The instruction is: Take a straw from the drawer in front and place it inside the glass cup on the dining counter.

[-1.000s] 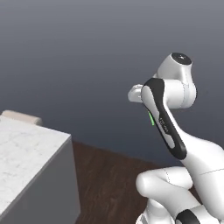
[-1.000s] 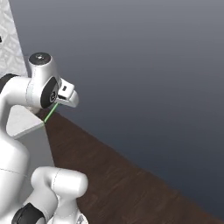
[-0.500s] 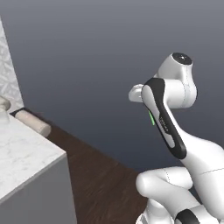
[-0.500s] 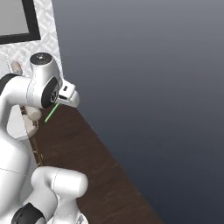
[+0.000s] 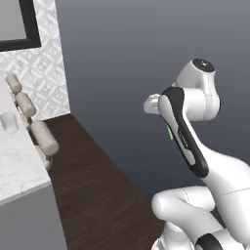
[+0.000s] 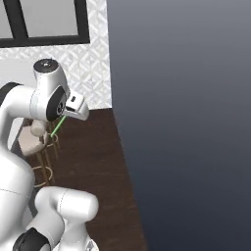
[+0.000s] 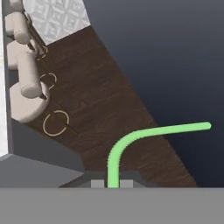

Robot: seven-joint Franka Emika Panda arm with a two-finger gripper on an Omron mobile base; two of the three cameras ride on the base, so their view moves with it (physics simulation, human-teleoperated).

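Dark wood floor (image 7: 109, 109) behind — gripper (image 7: 113, 183) clamps bent straw (image 7: 144, 134).

beige stools (image 5: 43, 136) (in a row) on dark floor (image 5: 102, 195)

straw (image 7: 131, 142): you see bright green
counter (image 5: 19, 161): white marble top with grey veins, grey sides
stools (image 5: 45, 139): beige
floor (image 7: 100, 105): dark brown wood grain
wall (image 5: 41, 63): white and grey diamond tile pattern
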